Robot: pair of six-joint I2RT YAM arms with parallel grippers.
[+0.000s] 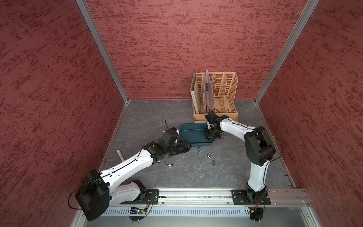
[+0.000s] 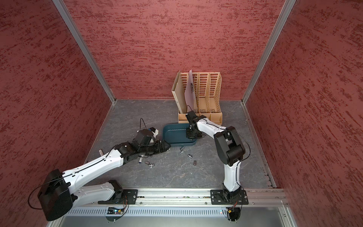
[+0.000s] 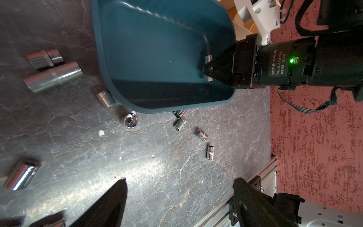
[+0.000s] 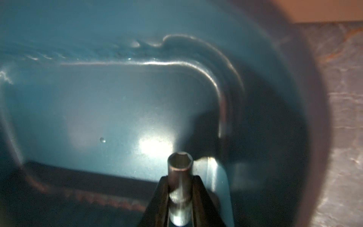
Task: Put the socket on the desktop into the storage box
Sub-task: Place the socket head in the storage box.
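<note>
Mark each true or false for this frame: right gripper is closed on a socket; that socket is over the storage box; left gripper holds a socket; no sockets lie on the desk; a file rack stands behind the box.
1. The right gripper is closed on a socket. True.
2. That socket is over the inside of the storage box. True.
3. The left gripper holds a socket. False: its jaws stand open and empty above the desk.
4. No sockets lie on the desk. False: several loose sockets lie in front of the box.
5. A file rack stands behind the box. True.
</note>
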